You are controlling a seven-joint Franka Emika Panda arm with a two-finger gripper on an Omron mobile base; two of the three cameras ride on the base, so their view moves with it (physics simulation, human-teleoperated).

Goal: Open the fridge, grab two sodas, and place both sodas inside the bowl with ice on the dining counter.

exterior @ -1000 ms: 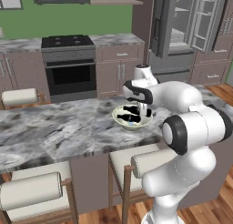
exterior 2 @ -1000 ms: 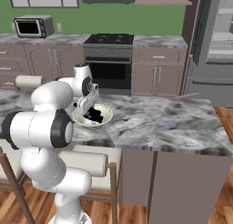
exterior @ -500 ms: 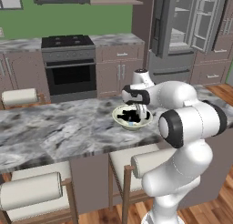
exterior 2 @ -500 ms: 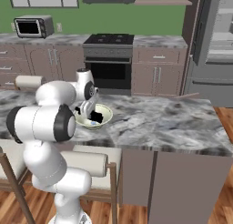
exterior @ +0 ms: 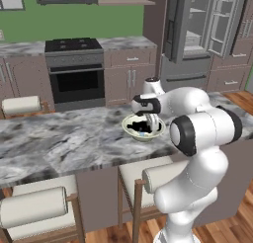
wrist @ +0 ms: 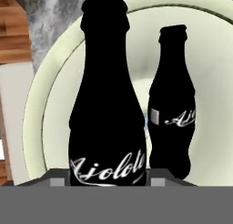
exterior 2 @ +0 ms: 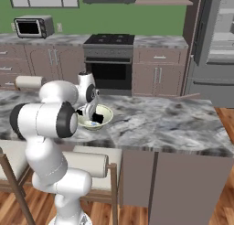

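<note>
Arm swung slightly; gripper (wrist: 108, 180) clamps near soda (wrist: 107, 104) inside bowl (wrist: 41, 104), second soda (wrist: 172, 109) beyond.

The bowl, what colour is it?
Pale cream. The bowl shows best in the hand view, behind two black sodas.

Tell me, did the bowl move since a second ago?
No. The bowl sits at the same spot on the marble counter, in line with the cabinet right of the oven.
</note>
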